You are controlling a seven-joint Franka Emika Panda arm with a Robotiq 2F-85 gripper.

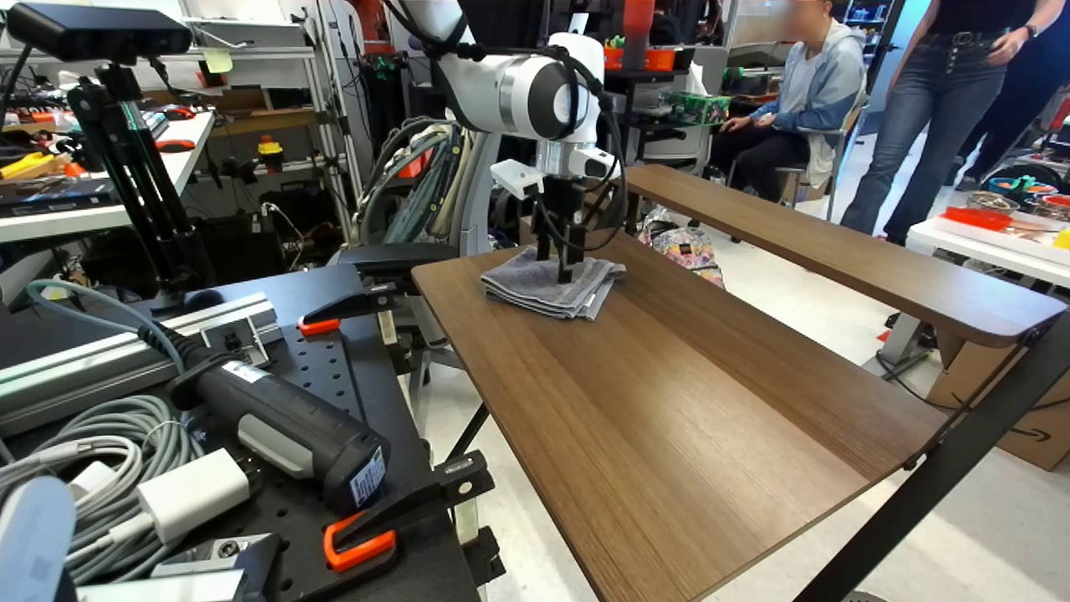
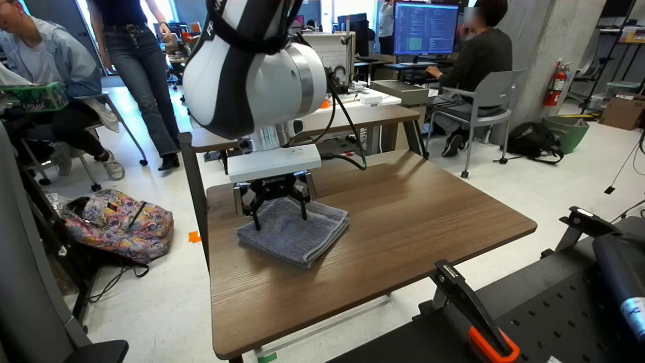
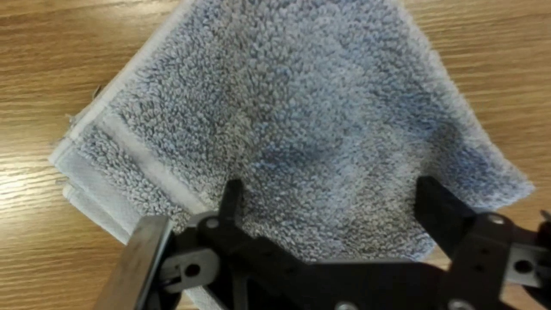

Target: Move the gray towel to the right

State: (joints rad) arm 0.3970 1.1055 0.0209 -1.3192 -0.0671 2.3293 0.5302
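Observation:
The gray towel lies folded and flat on the wooden table, near one end of it. It also shows in an exterior view, with its layered edges toward the camera, and fills much of the wrist view. My gripper points down with its two black fingers wide apart over the towel. In both exterior views the gripper has its fingertips at the towel's top, seemingly touching it. No cloth is pinched between the fingers.
A raised wooden shelf runs along one long side of the table. A black perforated bench with orange-tipped clamps and a handheld tool stands on the opposite side. A gray office chair is close to the table's end.

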